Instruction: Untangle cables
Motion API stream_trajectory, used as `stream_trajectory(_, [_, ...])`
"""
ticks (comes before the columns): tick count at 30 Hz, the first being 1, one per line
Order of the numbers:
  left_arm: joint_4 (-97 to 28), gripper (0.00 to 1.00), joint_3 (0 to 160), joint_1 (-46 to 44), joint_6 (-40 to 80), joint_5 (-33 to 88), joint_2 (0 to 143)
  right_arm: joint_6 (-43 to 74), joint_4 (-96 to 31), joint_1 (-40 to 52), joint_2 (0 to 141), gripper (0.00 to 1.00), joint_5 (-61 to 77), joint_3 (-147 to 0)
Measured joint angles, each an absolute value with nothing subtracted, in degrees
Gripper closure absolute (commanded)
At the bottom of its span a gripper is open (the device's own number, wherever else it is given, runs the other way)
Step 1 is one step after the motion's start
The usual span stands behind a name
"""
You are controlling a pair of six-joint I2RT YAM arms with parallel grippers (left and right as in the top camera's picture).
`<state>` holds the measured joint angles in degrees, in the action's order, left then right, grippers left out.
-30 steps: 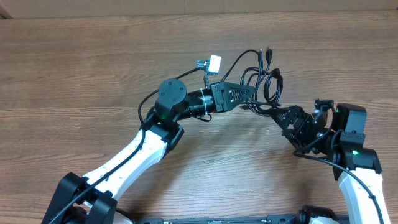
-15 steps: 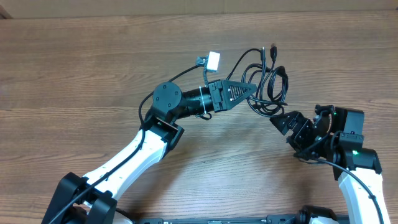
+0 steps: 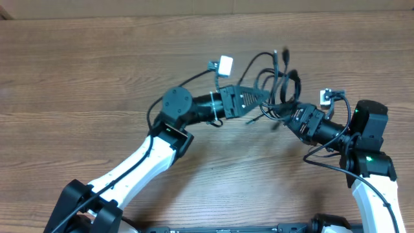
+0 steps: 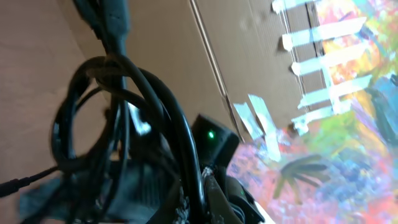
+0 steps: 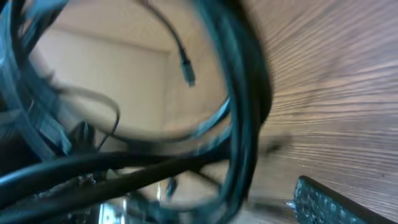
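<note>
The cables are a tangled bunch of thin black cords at the middle right of the table, with plug ends sticking up at the far side. My left gripper is shut on the left side of the bunch. In the left wrist view one cord runs down between its jaws. My right gripper is at the bunch's lower right edge. In the blurred right wrist view its jaws stand apart, with one pad at the right and looped cords hanging across the gap.
Wooden table all round. A small white block sits on the left wrist, close to the bunch. A cardboard wall runs along the far edge. The arms' own thick black wires loop beside the joints.
My right gripper has risen a little and turned at the lower right edge of the bunch. My left gripper keeps hold and has shifted slightly right.
</note>
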<state>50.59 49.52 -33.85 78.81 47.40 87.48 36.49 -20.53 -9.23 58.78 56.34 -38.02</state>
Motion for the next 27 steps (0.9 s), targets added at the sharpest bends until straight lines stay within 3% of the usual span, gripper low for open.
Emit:
stream_trajectory(8, [53.1,0.96,49.5,-36.8,81.5,47.4,87.5,42.8,-24.4,-9.2,58.9,0.00,42.3,-38.1])
stream_trajectory(18, [63.8,0.96,49.2,-34.7,87.3,47.6,87.5,30.0,-42.8,-9.1,64.6,0.00,33.8,-38.2])
stream_trajectory(27, [74.7,0.96,49.0,-26.7,95.2,49.8,87.5,27.6,-45.2,-9.0,67.8,0.00,27.1,-38.2])
